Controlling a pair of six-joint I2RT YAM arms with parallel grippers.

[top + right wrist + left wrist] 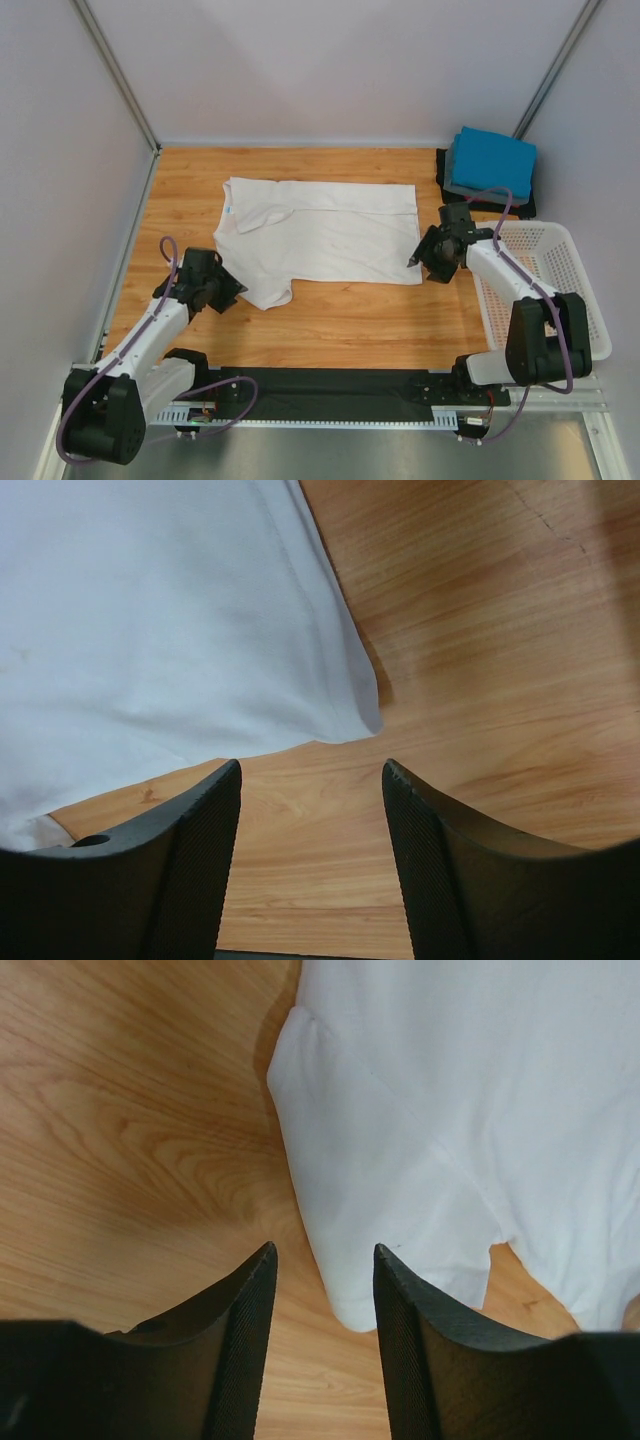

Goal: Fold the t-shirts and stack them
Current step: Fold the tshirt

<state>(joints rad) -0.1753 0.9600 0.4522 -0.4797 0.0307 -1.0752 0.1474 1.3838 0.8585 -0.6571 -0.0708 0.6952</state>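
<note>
- Nearest, at the left gripper (322,1250): spread, pinching nothing, the end of a white sleeve and bare table (120,1160) between the fingers. Rest of that sleeve of the white t-shirt (450,1110) just ahead and right of the tips, untouched.
- At the right gripper (312,765): likewise spread and empty. Rounded hem corner of the same shirt just ahead and left of the tips, apart from them.
- Between the two grippers: white shirt flat on the table, far long edge apparently folded in, near sleeve sticking out toward the left gripper.
- Judged step: folding of the white shirt in hand, no grasp on just now. Next move probably calls for lowering onto the near edge at both ends, pinching cloth alone, then carrying it across evenly.
- Out to the right of the right gripper: basket (590,300).
- Farthest, beyond the right gripper: stack of folded t-shirts (488,160), bright blue on top, grey and black edges beneath.
- Writing: none readable. Small blue speck at the collar (230,212), too small to tell.
</note>
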